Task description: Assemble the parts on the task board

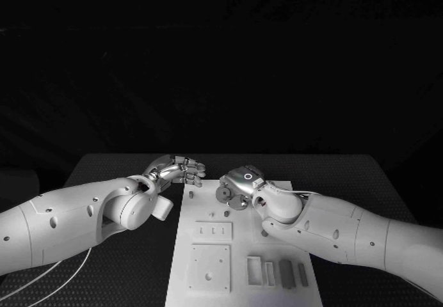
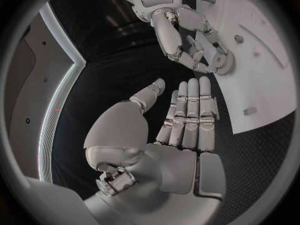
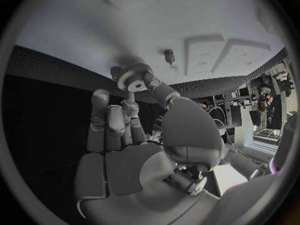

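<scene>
The white task board (image 1: 242,281) lies lengthwise in the middle of the black table. At its far end my right hand (image 1: 244,182) pinches a small toothed gear (image 1: 225,192) between the thumb and a finger, just over the board. The right wrist view shows that gear (image 3: 132,78) at the fingertips of the right hand (image 3: 144,140), close to the board (image 3: 187,20) and a short peg (image 3: 169,56). My left hand (image 1: 175,171) hovers beside the board's far left corner, holding nothing. Its fingers (image 2: 187,115) are straight and side by side, the thumb apart.
Another round piece (image 1: 239,203) lies on the board beside the right wrist. Nearer me the board carries a small slotted plate (image 1: 214,230), a larger square plate (image 1: 210,265) and several upright bars (image 1: 286,272). Black table (image 1: 369,179) surrounds the board.
</scene>
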You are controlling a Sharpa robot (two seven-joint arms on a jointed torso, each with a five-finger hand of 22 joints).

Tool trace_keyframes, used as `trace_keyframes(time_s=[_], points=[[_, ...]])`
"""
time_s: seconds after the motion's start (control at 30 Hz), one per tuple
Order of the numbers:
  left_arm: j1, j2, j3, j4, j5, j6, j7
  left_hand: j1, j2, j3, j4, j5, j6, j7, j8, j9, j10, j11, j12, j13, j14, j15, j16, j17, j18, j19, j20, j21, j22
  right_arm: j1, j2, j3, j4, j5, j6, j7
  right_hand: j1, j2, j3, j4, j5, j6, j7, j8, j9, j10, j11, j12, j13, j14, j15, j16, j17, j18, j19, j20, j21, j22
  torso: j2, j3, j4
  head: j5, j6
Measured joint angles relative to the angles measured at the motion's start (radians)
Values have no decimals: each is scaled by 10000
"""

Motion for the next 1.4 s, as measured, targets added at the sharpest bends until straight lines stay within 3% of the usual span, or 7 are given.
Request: trace_keyframes(time_s=[1.03,1.07,1.13,1.17,1.27,1.4], points=[[8,-9,1,5,-6,0,-7,0,0,0,0,0,0,0,0,5,0,0,0,16,0,0,-39,29,0,0,0,0,6,-29,-21,-12,-55,354,233,200,42,-40,41,42,-8,3,3,0,-2,15,56,-39,-8,-65,68,-53,-189,12,6,9,-62,-1,-9,5,-13,-2,-81],[8,-8,1,5,-6,0,-7,0,0,0,0,0,0,0,0,6,0,0,-1,16,0,0,-39,29,-1,0,0,0,6,-29,-15,-11,-65,385,234,215,42,-40,41,42,-8,-20,26,-12,-1,-24,94,-39,-8,-104,107,-53,-218,12,6,9,-75,-1,-9,5,-14,-2,-81],[8,-5,1,3,-6,0,-9,0,0,0,0,0,0,0,0,6,0,0,-37,16,0,0,-39,29,0,0,0,0,6,-31,6,-17,-97,472,251,265,91,-93,41,43,-8,-251,257,-241,32,-68,233,-39,-8,-197,198,-53,-284,13,4,11,-76,0,-9,6,-14,-2,-81],[9,-4,1,3,-6,0,-10,0,0,0,0,0,0,0,0,6,0,0,-37,16,0,0,-39,33,0,0,0,0,5,-34,13,-21,-112,508,258,285,80,-175,80,82,-8,-409,416,-400,194,-102,328,-39,-8,-260,260,-53,-333,12,-1,17,-115,0,-9,6,-14,-2,-81],[10,-5,1,1,-6,0,-12,0,0,0,0,0,0,0,0,5,0,0,-37,16,0,0,-39,39,0,0,0,0,5,-41,26,-28,-162,619,285,343,90,-411,134,136,-5,-652,658,-693,274,-203,453,-78,-8,-384,383,-92,-435,12,-30,45,-118,0,-9,6,-13,-2,-81],[10,-9,1,-1,-7,0,-16,0,0,0,0,0,0,0,0,5,0,0,-37,15,0,0,-39,38,0,0,0,0,5,-66,16,-49,-235,778,369,397,88,-620,204,347,-5,-1035,643,-954,85,-309,557,-78,-4,-505,502,-92,-566,11,-33,47,-184,0,-8,6,-11,-3,-85]])
